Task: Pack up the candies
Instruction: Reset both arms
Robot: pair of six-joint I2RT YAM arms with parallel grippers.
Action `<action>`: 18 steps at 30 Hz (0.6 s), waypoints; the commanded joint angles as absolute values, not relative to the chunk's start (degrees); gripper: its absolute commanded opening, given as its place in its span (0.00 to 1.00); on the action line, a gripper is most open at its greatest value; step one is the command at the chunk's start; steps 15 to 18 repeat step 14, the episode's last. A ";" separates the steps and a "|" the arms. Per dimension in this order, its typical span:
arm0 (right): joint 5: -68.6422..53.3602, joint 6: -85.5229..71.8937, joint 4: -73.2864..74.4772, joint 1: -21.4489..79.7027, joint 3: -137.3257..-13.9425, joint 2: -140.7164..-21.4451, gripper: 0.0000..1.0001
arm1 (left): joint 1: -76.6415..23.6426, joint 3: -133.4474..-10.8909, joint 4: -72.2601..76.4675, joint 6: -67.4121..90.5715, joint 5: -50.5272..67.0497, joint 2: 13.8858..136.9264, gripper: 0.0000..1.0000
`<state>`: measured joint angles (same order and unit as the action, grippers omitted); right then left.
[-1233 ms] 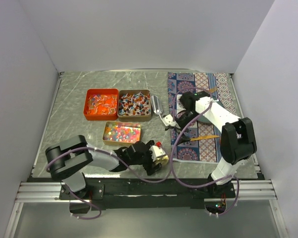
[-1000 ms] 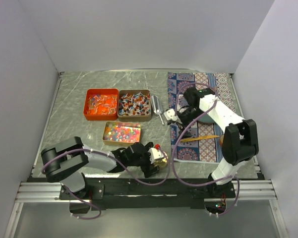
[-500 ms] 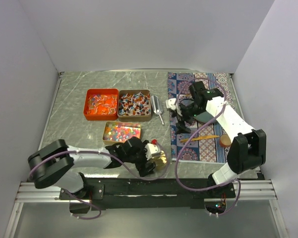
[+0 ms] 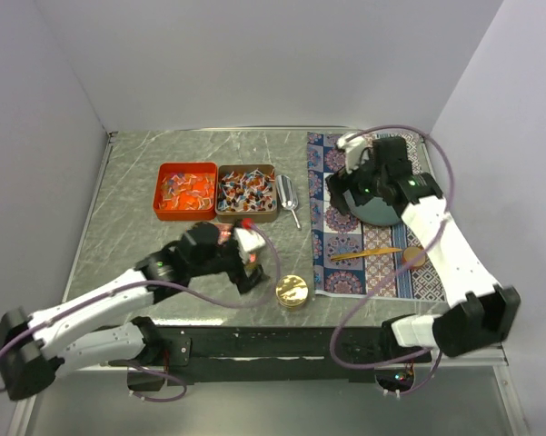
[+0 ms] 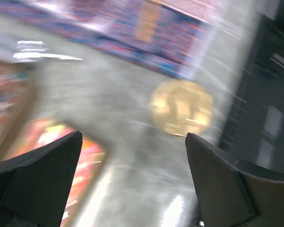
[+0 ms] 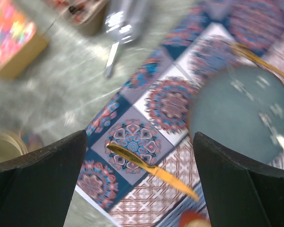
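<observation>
L hand (image 5: 132, 137) spread, over bead candies (image 5: 82, 153); R hand (image 6: 139, 137) spread, well apart.

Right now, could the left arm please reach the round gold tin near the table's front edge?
Probably yes: the left arm's fingers stand open close beside the round gold tin, and the tin shows on the grey tabletop just beyond them in the wrist view.
</observation>
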<state>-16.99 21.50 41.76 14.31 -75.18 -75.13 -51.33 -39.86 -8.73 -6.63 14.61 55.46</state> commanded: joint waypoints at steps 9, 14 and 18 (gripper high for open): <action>9.67 8.08 33.93 13.45 -65.57 -59.42 1.00 | -26.65 -52.11 4.48 -0.45 -25.83 53.34 0.97; 5.20 5.46 33.84 10.81 -64.86 -58.10 1.00 | -16.35 -53.70 7.99 7.91 -30.31 55.46 0.97; 5.20 5.46 33.84 10.81 -64.86 -58.10 1.00 | -16.35 -53.70 7.99 7.91 -30.31 55.46 0.97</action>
